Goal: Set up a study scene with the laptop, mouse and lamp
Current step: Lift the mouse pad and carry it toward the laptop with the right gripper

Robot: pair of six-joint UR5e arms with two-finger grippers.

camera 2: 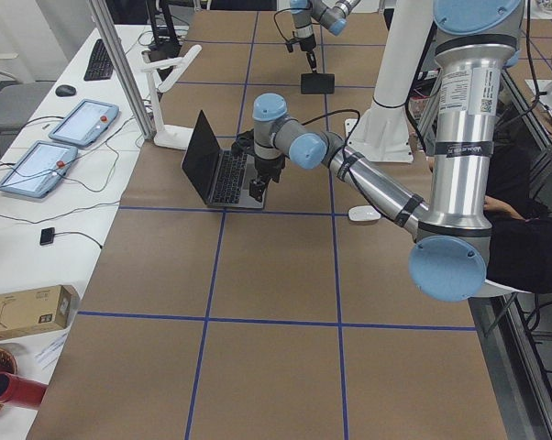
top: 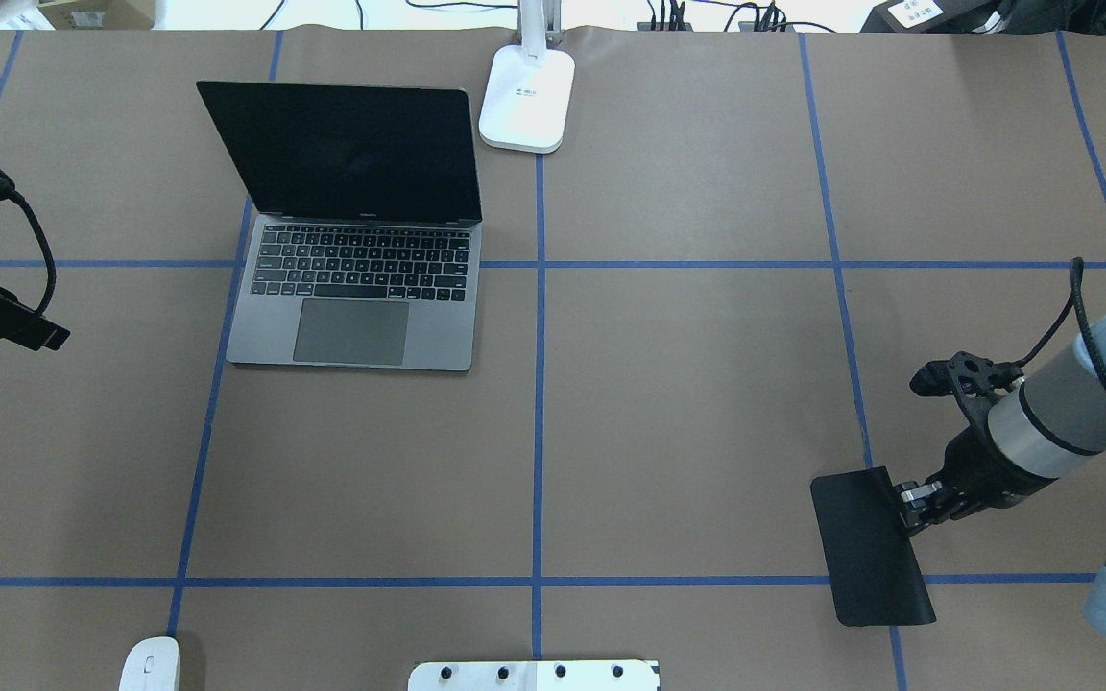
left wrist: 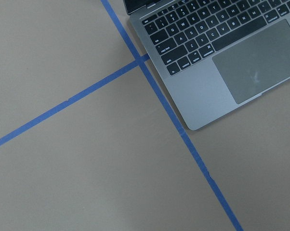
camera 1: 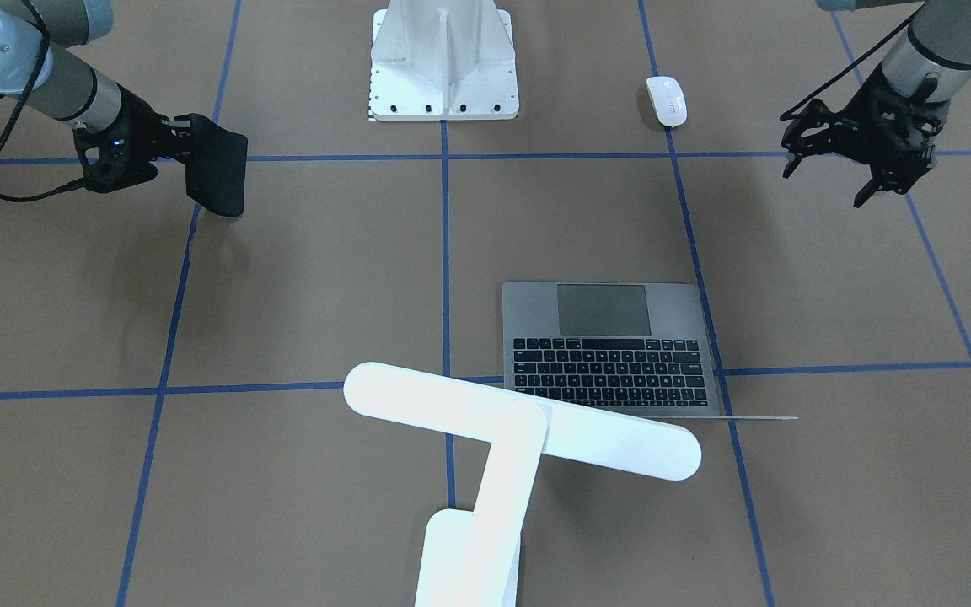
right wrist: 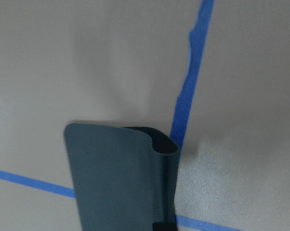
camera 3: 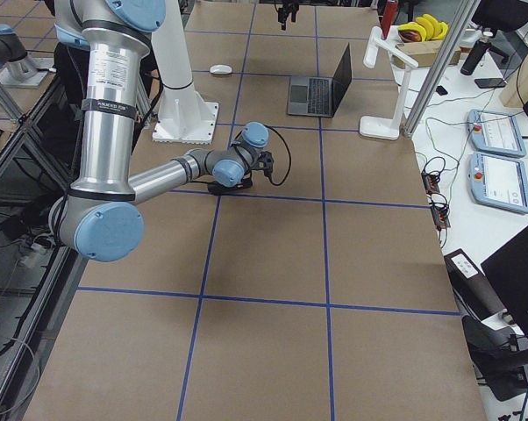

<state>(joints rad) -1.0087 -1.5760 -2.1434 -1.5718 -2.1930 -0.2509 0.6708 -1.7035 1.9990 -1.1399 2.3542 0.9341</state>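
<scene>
The laptop (top: 351, 240) stands open on the table's far left part, keyboard toward me; it also shows in the front view (camera 1: 612, 350) and the left wrist view (left wrist: 222, 57). The white mouse (camera 1: 667, 99) lies near my base on my left side. The white lamp (camera 1: 519, 417) stands at the far edge, its base (top: 527, 99) right of the laptop. My left gripper (camera 1: 831, 173) hangs open and empty above the table, left of the laptop. My right gripper (top: 908, 504) is shut on one edge of a black mat (top: 870, 547) and holds it tilted, just above the table.
The white ribbed pedestal (camera 1: 443, 67) is bolted at the table's near middle edge. Blue tape lines (top: 539, 384) divide the brown table into squares. Tablets and cables lie on a side bench (camera 2: 65, 137) beyond the far edge.
</scene>
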